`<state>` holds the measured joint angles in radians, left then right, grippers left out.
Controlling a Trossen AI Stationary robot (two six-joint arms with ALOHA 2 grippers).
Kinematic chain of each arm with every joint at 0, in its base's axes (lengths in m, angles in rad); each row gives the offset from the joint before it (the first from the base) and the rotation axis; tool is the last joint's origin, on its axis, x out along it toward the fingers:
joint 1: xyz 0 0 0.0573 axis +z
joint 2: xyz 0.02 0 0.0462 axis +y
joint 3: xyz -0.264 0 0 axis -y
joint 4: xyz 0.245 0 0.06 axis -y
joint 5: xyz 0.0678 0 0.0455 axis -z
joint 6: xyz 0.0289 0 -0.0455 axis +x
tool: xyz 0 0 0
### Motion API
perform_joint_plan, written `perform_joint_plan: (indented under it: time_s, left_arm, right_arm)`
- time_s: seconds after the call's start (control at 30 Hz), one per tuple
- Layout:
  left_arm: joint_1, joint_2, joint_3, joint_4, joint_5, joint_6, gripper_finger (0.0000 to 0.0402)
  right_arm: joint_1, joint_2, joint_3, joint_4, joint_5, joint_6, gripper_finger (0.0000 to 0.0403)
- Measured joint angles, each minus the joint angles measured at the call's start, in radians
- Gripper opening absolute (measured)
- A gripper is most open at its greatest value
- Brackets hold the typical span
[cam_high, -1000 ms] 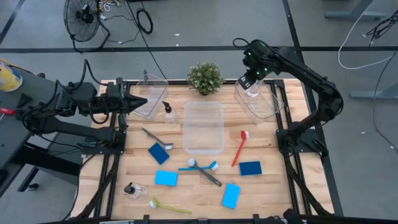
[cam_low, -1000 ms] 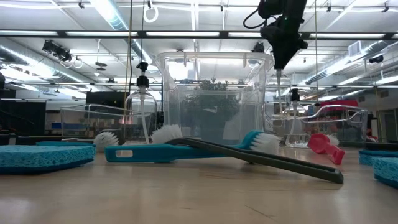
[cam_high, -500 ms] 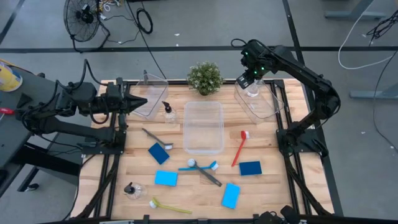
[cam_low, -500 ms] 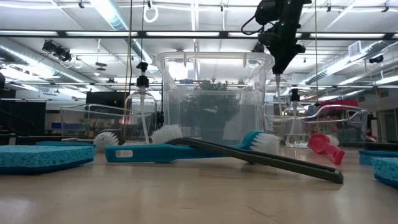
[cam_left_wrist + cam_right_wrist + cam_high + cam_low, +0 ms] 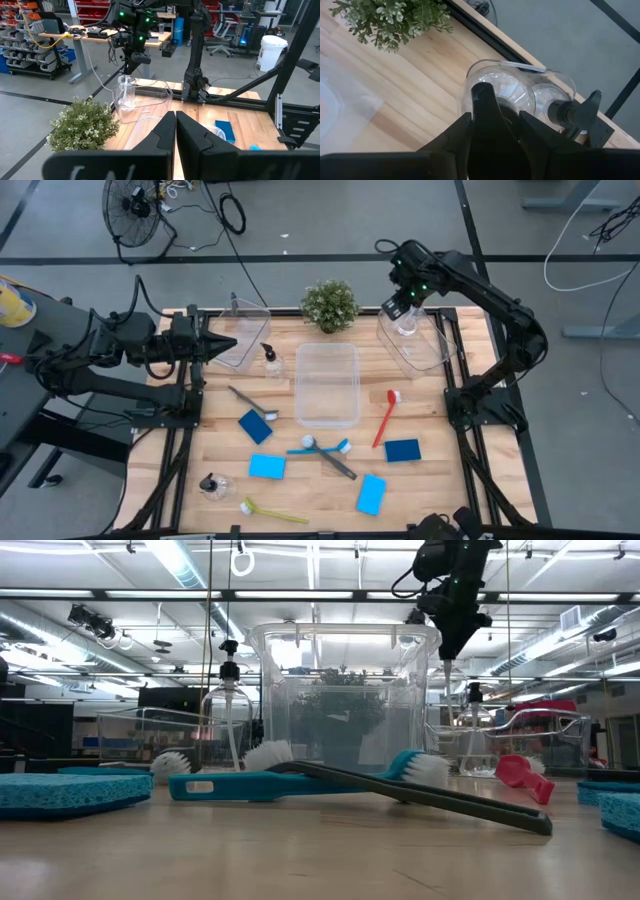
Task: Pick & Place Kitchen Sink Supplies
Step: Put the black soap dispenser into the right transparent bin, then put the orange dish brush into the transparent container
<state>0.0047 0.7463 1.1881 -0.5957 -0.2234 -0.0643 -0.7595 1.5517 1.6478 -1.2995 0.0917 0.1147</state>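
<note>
My right gripper (image 5: 404,311) (image 5: 495,119) hangs over the far right clear bin (image 5: 432,348), shut on a clear pump bottle (image 5: 517,90) (image 5: 125,95). A second pump bottle (image 5: 567,114) stands beside it in that bin. My left gripper (image 5: 228,345) (image 5: 175,131) waits shut at the far left bin (image 5: 248,330). On the table lie blue sponges (image 5: 255,426) (image 5: 402,450), a red brush (image 5: 385,418), a blue brush (image 5: 322,447), a grey brush (image 5: 252,402) and a yellow-green brush (image 5: 272,511). Two more bottles (image 5: 270,361) (image 5: 210,485) are there too. My right gripper pinches the bottle's black pump top (image 5: 483,99) between its two fingers, coming from above and pointing down. The bottle hangs upright below the fingers, its body inside the bin's walls. Whether its base rests on the bin floor cannot be told.
A large clear bin (image 5: 327,385) sits mid-table, with a small potted plant (image 5: 330,304) behind it at the far edge. A dark grey brush (image 5: 338,464) lies across the blue one. Two more sponges (image 5: 267,467) (image 5: 371,494) lie near the front edge.
My right gripper has shifted a little over the far right bin, first toward the table's left, then back right, keeping its hold on the bottle. Nothing on the table has moved.
</note>
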Motion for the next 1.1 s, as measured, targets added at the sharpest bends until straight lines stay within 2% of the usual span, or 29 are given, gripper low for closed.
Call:
perform_joint_plan:
  time_s: [0.23, 0.53, 1.1]
  left_arm:
    - [0.0, 0.0, 0.0, 0.0, 0.0, 0.0, 0.0016]
    - [0.0, 0.0, 0.0, 0.0, 0.0, 0.0, 0.0016]
    - [0.0, 0.0, 0.0, 0.001, 0.0, -0.001, 0.0016]
  right_arm:
    - [-0.023, 0.0, 0.0, -0.002, -0.044, -0.011, 0.0132]
    - [-0.03, 0.0, 0.0, -0.004, -0.048, -0.011, 0.0133]
    - [-0.032, 0.0, 0.0, 0.009, -0.056, -0.026, 0.0172]
